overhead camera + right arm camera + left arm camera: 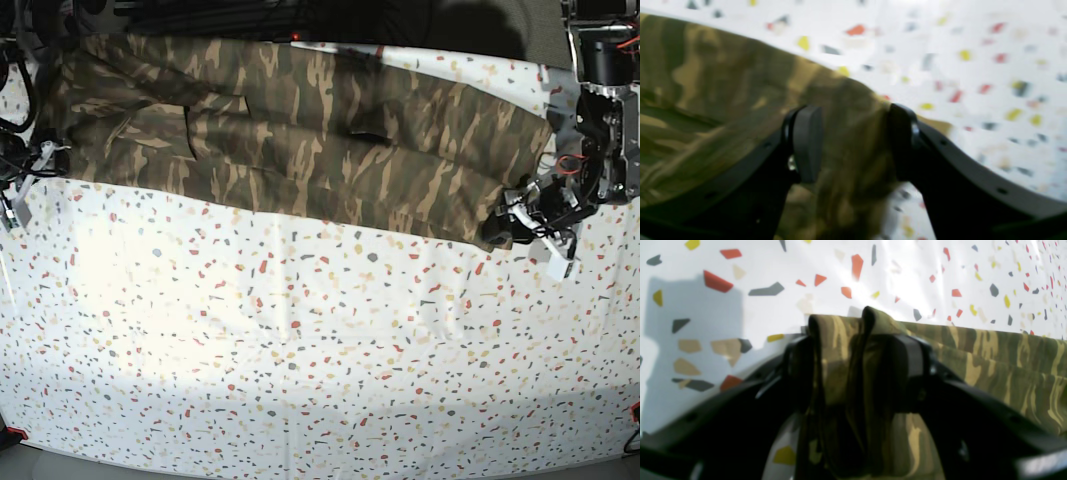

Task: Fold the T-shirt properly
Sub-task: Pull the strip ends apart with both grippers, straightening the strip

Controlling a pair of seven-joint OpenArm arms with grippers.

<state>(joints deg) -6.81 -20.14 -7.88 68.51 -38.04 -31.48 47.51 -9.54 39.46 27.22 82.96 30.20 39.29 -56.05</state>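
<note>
The camouflage T-shirt lies spread in a long band across the far part of the table. In the base view my left gripper sits at the shirt's right end, low on the table. The left wrist view shows this gripper part open around a bunched fold of the T-shirt, which fills the gap between the black fingers. My right gripper is at the shirt's left edge. In the right wrist view, which is blurred, it is part open over the T-shirt.
The table wears a white cover with coloured speckles, bare across the near half. The left arm's body rises at the right edge. Cables and arm parts crowd the far left corner. A dark frame runs behind the shirt.
</note>
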